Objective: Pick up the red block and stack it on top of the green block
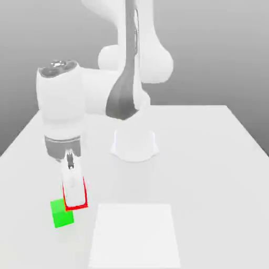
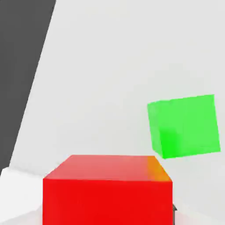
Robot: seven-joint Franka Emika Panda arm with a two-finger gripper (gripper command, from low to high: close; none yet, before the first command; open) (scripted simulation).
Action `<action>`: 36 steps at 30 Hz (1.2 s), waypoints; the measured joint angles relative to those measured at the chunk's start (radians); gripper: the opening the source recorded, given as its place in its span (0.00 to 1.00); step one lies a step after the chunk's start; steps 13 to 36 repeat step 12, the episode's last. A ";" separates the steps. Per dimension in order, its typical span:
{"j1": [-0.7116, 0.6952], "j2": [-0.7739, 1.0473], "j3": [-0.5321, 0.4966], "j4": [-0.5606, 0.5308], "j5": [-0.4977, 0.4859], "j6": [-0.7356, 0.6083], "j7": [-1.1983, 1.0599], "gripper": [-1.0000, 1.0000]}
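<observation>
Red block (image 2: 107, 202) grasped by the jaws (image 1: 75, 202), green block (image 1: 63, 214) just beside, set near the desk's (image 1: 210, 173) front-left corner in the exterior view

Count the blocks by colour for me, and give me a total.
Red: 1, the block at the claw
Green: 1, the block on the table
Total: 2 blocks
</observation>
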 joint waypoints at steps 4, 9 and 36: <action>-0.040 0.025 -0.023 -0.027 -0.011 0.057 0.029 0.00; -0.036 0.171 -0.030 -0.024 -0.038 0.199 0.050 1.00; -0.036 0.171 -0.030 -0.024 -0.038 0.199 0.050 1.00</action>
